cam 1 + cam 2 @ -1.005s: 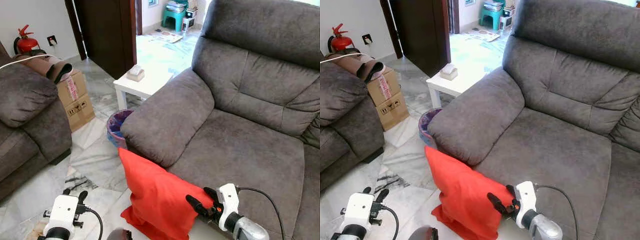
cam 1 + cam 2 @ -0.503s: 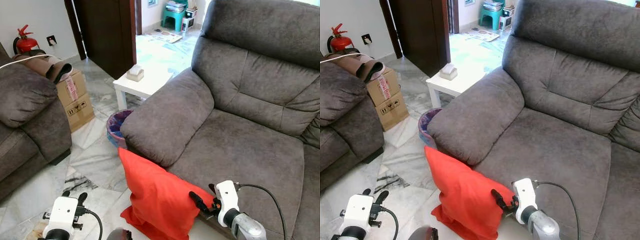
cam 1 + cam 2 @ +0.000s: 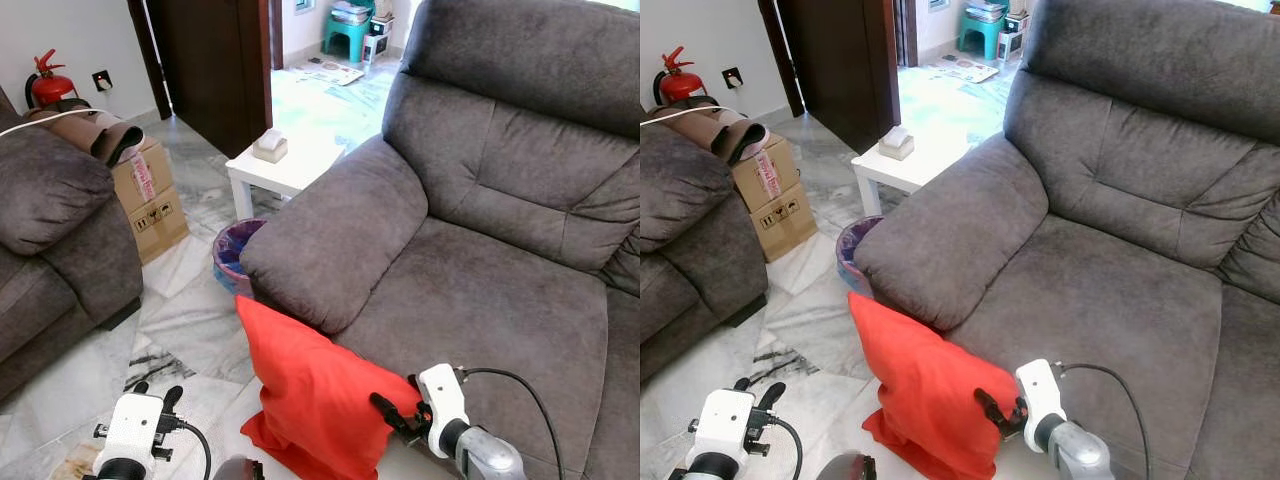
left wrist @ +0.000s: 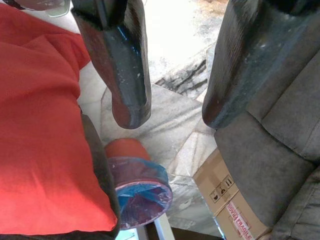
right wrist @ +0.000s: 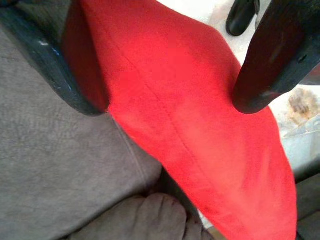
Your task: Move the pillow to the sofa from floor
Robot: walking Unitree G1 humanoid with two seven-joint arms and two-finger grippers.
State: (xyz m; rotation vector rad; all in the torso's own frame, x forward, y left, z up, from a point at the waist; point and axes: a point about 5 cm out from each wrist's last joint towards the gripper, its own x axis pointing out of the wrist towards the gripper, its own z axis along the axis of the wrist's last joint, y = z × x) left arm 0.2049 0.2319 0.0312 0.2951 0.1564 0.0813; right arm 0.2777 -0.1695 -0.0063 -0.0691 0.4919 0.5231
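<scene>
The right gripper (image 3: 392,413) sits low at the front edge of the sofa (image 3: 480,260), its two black fingers (image 5: 60,70) spread wide with the red pillow (image 3: 310,395) lying between them; one finger rests along the pillow's edge where it meets the grey seat cushion, the other stands off the fabric on the floor side, so nothing is clamped. The pillow stands propped on the marble floor (image 3: 190,310), leaning against the sofa front just below the armrest, directly ahead of those fingertips. The left gripper (image 3: 160,397) hangs low over the floor, well apart from the pillow on its other side, its fingers (image 4: 120,65) parted and holding nothing. Beyond the left fingertips lies a purple-lined bin (image 4: 140,190), tucked beside the armrest, with a cardboard box (image 3: 152,195) and a second grey sofa (image 3: 50,220) past it. Farther off stand a small white table (image 3: 285,170) carrying a tissue box (image 3: 270,146), a dark door (image 3: 215,60) and a red fire extinguisher (image 3: 48,85) by the wall.
</scene>
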